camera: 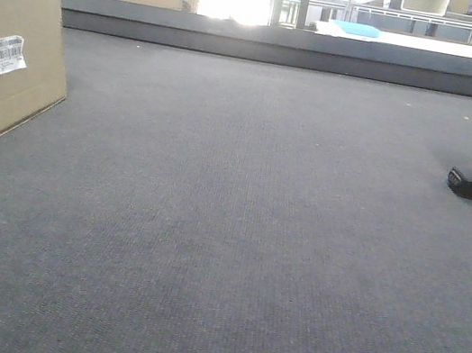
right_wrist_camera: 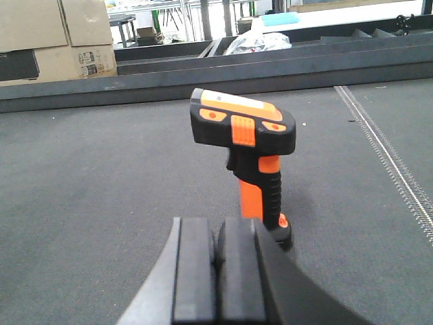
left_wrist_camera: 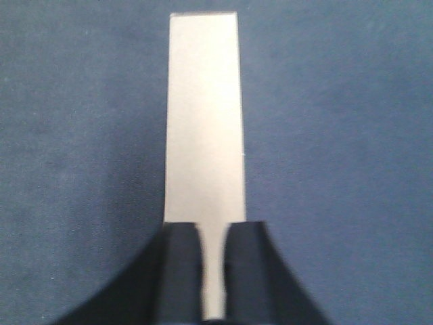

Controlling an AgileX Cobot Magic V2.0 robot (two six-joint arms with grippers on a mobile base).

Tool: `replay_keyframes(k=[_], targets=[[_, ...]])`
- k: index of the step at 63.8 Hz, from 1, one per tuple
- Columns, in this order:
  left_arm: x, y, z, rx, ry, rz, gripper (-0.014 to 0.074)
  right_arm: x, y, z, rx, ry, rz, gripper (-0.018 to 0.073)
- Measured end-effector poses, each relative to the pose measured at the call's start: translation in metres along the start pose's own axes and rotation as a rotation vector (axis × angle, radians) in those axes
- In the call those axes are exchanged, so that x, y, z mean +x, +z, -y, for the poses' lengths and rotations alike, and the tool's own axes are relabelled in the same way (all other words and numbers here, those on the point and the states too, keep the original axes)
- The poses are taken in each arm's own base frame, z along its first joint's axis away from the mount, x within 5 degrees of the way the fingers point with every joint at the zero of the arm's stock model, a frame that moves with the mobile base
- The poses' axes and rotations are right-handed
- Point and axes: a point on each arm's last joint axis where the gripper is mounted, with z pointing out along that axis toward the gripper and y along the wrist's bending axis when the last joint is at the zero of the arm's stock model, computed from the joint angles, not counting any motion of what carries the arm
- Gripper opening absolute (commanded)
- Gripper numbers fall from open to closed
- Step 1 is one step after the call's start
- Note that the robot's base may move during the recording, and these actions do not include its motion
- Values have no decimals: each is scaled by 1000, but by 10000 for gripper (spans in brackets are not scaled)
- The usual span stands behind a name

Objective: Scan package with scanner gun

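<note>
**Package standing on edge, scanner still to be picked up**

I start with the grey carpeted bench (camera: 235, 231), which carries everything. On it the package (camera: 10, 54), a flat rectangular tan cardboard box with a small white barcode label (camera: 9, 54), stands on edge and leans a little, its labelled face turned toward the middle of the bench. In the left wrist view I look straight along its narrow top edge: the left pincer (left_wrist_camera: 215, 271) is above that edge, the cardboard running from beneath the fingertips and straight ahead of them.

The scanner gun (right_wrist_camera: 247, 152), pistol-shaped with a black head, bright orange handle and flat black base, stands upright on its base directly ahead of the right pincer (right_wrist_camera: 218, 271) and near it, apart from the pads. The right pincer's two black pads are pressed together with nothing between them.

As I judge it, the step in hand is the reach for the scanner: the box stands on its own, the gun untouched. My next move calls for spreading the right pincer, advancing it to straddle the orange handle below the head, and closing without tipping the gun off its base. After that, the head must be turned toward the label, which lies well off to the right pincer's left.
</note>
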Motion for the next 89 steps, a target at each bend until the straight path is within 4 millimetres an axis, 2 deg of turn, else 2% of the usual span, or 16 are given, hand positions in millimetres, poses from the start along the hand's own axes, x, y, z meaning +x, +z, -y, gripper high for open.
replay_keyframes(k=[2, 11, 29, 44, 60, 76, 89], targets=[[3, -6, 1, 10, -6, 10, -111, 0, 0, 0, 0, 0, 0, -162], [22, -19, 4, 60, -37, 78, -111, 0, 0, 0, 0, 0, 0, -162], [76, -16, 4, 94, -80, 331, -111, 0, 0, 0, 0, 0, 0, -162], [124, -23, 1, 101, -101, 522, -111, 0, 0, 0, 0, 0, 2, -162], [166, -57, -2, 117, -115, 703, -111, -13, -20, -4, -17, -1, 11, -162], [192, -105, -5, 134, -114, 907, -111, -24, -55, -7, -45, -4, 94, -162], [204, -123, -6, 141, -113, 992, -111, -23, -72, -7, -56, -8, 116, -162]])
